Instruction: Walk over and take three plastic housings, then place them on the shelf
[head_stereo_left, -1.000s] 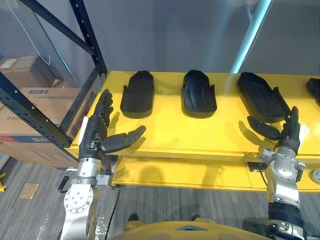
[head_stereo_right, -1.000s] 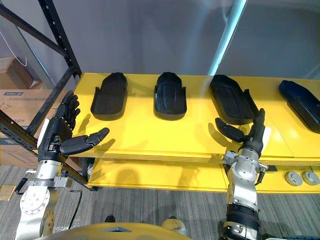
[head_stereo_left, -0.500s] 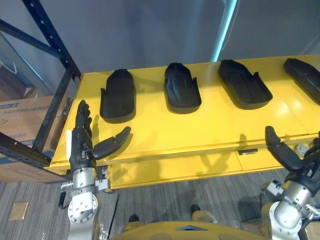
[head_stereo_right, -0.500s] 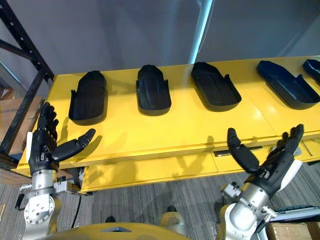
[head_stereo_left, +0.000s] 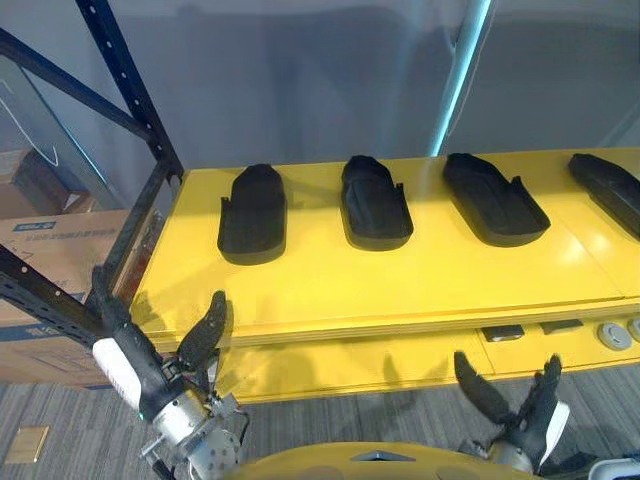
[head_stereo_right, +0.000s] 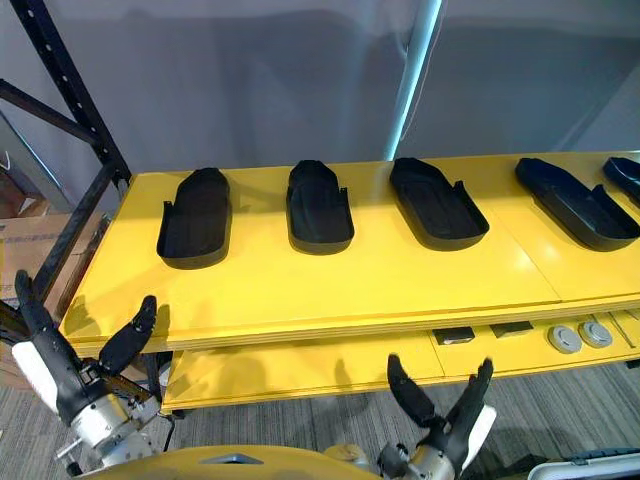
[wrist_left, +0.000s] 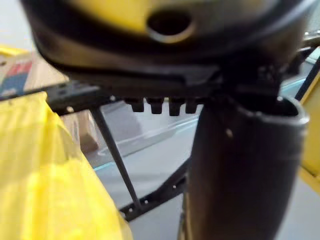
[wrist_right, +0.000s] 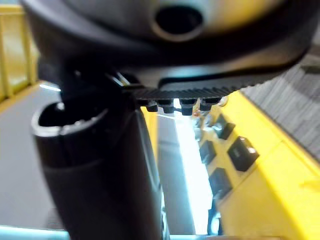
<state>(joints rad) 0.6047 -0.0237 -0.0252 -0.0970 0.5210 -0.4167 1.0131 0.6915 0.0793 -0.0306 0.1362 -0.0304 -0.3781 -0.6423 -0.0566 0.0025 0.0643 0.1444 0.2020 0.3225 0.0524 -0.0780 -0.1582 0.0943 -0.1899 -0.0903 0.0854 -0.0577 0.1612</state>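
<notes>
Hanging low before the yellow table (head_stereo_left: 330, 290), my left hand (head_stereo_left: 140, 372) and right hand (head_stereo_left: 528, 428) are both open, fingers straight and spread. A cardboard box (head_stereo_left: 60, 240) sits behind the black rack (head_stereo_left: 130, 90), its contents hidden. Black housings (head_stereo_left: 375, 201), shallow round-nosed shells, lie in a row on the table top, well apart from both hands

We find no text, number or sign that we can read.

- Item one: a cardboard box (head_stereo_left: 55, 262) at the left, behind the black rack upright (head_stereo_left: 133, 85). We see a short blue printed mark (head_stereo_left: 35, 228) near the top edge of the side facing us. Its letters are too small to make out.
- Item two: a cardboard box (wrist_left: 30, 70) in the left wrist view. We see a blue patch and a red patch of print on its face, both too blurred to read.
</notes>
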